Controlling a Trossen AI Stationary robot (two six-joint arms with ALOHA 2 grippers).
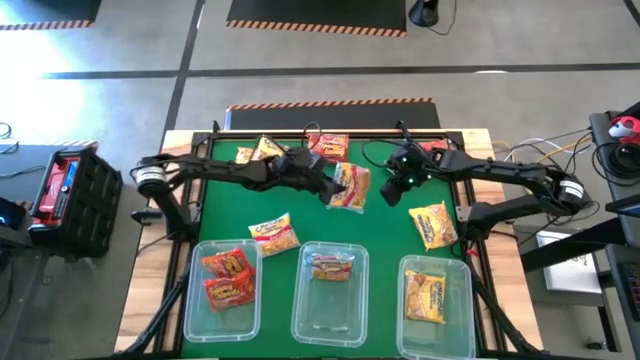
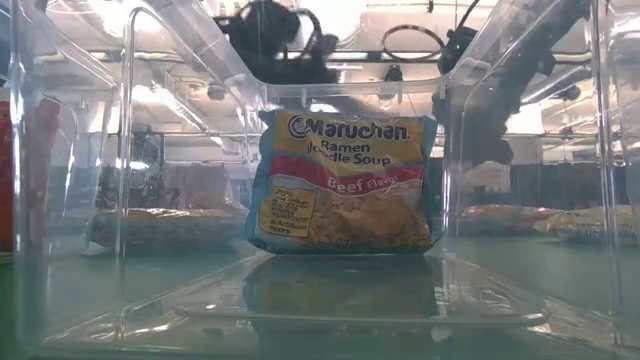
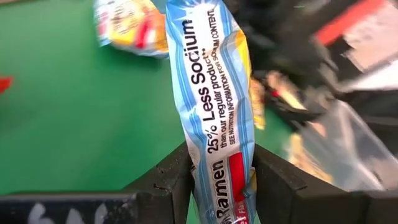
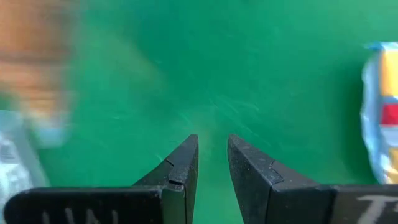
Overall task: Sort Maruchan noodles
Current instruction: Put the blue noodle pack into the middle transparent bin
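Green felt covers the table (image 1: 390, 245), and wooden edging frames it; beyond that lies grey floor with striped tape. We see three clear tubs along the near edge: the left tub (image 1: 192, 310) with two red packets (image 1: 228, 277), the middle tub (image 1: 300, 320) with one packet (image 1: 331, 266), and the right tub (image 1: 468, 310) with one yellow packet (image 1: 425, 298). From table height the tub walls smear most of the room behind them, and only the middle tub's Beef Flavor wrapper reads clearly there.

Our left gripper (image 1: 336, 186) hangs over the mid-table, clenched on a packet (image 1: 351, 186) that dangles from it; in the left wrist view the wrapper (image 3: 214, 118) is pinched edge-on between the fingers (image 3: 174, 186), so its face is hidden. The right gripper (image 1: 398, 186) sits just beside it over bare felt, its fingers (image 4: 180, 171) drawn nearly together on nothing, a thin slit between them.

Loose packets lie on the felt: one (image 1: 274, 234) ahead of the left tub, one (image 1: 433, 223) near the right edge. More (image 1: 262, 150) at the far edge are partly covered by the arms. Open felt remains between the tubs and the grippers.
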